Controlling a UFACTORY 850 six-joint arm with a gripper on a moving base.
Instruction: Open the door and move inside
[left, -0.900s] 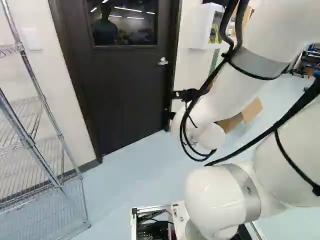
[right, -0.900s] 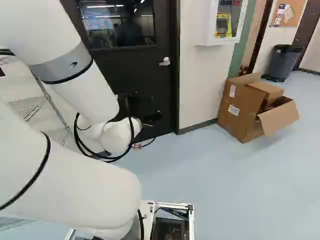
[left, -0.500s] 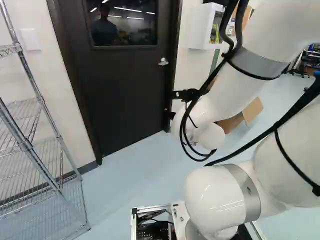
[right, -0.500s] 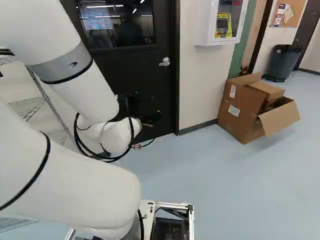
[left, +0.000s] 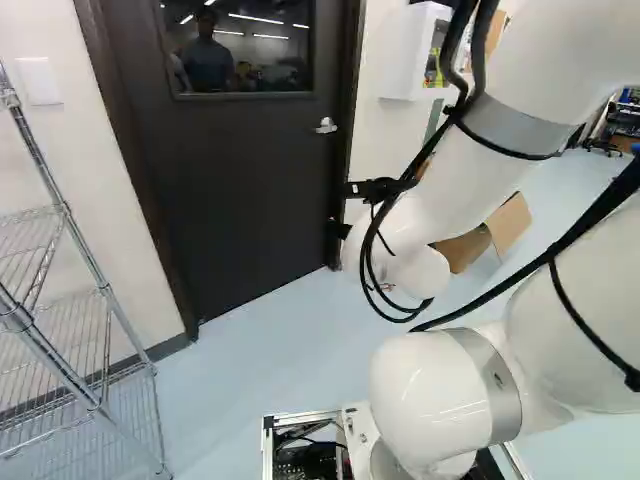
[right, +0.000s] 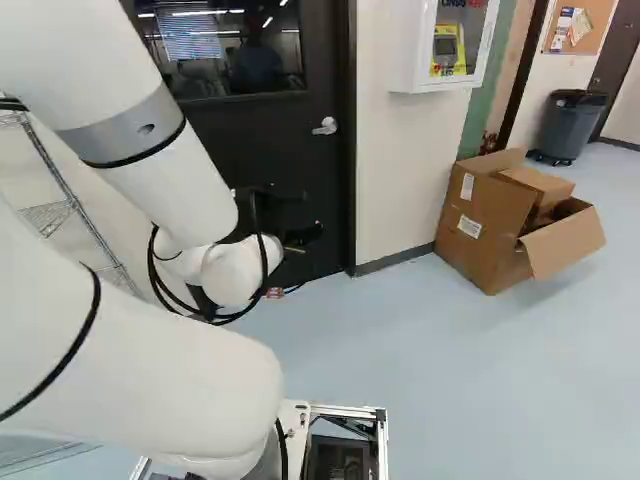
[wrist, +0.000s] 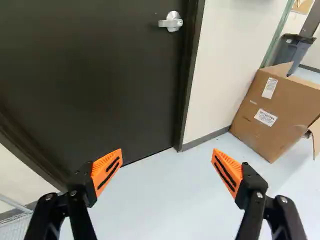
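And the pincer (wrist: 167, 151) is being held wide, its two sides spread well apart, and nothing is being gripped between them. It is being carried by the white arm (right: 175, 185) short of the silver lever handle (wrist: 172, 22), which is being left untouched, higher up on the dark door (wrist: 100, 75) and close by the door frame (wrist: 194, 65). The door is being shown shut in its frame, straight ahead of the base. So the approach is being made, by the look of it, and only that is being counted as done: the lever is waiting to be reached, gripped or pressed down, the door is waiting to be swung, and the whole passage inside is being left for last. The pincer is probably needing to be raised and lined up with the lever first. Farther out, the wall is being flanked by an open cardboard box (wrist: 280, 115), while a wire shelf (left: 104, 290) is being seen at the left of the left base view.
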